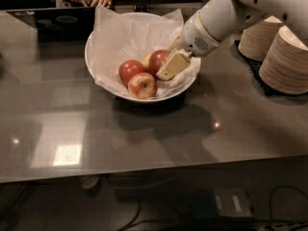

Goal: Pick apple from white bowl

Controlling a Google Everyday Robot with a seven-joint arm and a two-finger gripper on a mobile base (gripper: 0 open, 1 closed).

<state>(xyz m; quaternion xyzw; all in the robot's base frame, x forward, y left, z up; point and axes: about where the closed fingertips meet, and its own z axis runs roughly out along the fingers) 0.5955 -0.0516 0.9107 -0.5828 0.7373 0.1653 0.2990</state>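
Four apples lay in the white bowl (108, 88). At its right side, the gripper (164, 69) held its jaws closed on the rear apple (157, 59). You needed to lift straight up, clear of the neighbouring fruit, paper (120, 37) and rim.

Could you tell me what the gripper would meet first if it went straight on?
The gripper, low in the white bowl, points down-left; it would probably meet the front apple first, though depth is unclear.

The white arm (226, 11) is stretched in from the upper right and is angled down to the left. The gripper (168, 67) is held low inside the right part of the white bowl (122, 94).
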